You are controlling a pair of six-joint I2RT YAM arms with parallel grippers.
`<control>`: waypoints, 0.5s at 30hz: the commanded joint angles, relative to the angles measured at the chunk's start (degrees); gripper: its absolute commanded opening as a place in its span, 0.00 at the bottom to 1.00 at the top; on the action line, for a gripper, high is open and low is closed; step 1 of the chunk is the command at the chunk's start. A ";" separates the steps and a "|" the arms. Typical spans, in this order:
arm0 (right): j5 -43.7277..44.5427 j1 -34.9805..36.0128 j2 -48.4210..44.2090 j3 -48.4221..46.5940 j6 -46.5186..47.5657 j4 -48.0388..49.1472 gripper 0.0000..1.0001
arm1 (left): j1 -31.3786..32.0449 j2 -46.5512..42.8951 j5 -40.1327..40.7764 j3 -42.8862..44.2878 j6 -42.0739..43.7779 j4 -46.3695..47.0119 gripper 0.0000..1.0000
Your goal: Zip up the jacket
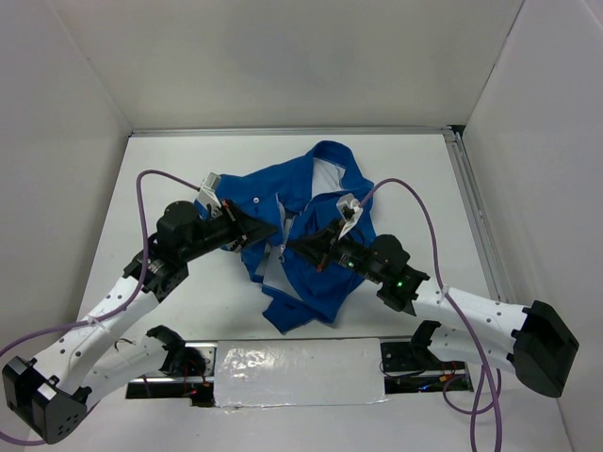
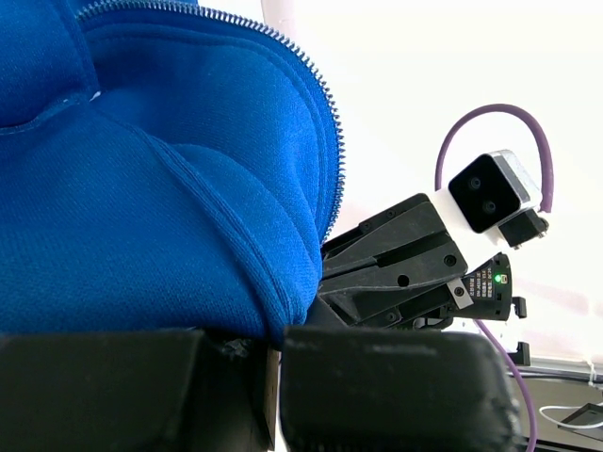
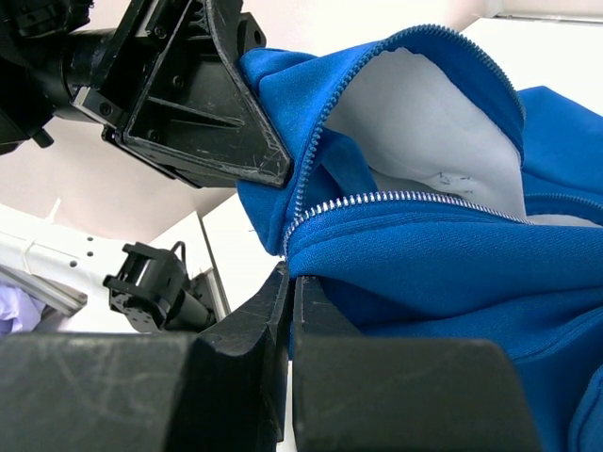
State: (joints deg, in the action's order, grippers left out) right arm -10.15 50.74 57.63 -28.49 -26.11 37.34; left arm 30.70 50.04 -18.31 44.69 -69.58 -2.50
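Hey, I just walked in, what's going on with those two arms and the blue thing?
Two robot arms are working on zipping up a blue jacket bunched between them. The left tool and right tool are each shut on its fabric near the front opening, facing each other. The zipper is not closed: its toothed edges part and the white lining shows.
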 commanded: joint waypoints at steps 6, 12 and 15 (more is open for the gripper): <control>1.45 -0.20 -0.23 -1.48 0.36 6.60 0.00 | 0.33 -0.82 -1.99 -0.21 -1.17 3.91 0.00; 2.50 -0.20 -0.58 -1.31 0.62 8.18 0.00 | 0.33 -0.47 -2.70 -0.13 -1.26 3.82 0.00; 3.30 -0.29 -1.11 -0.87 0.88 9.23 0.00 | 0.42 0.05 -3.23 0.22 -1.52 3.29 0.00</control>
State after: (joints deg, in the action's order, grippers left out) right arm -8.16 50.74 57.65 -28.49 -26.04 38.65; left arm 30.70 50.06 -19.38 44.60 -70.81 -2.37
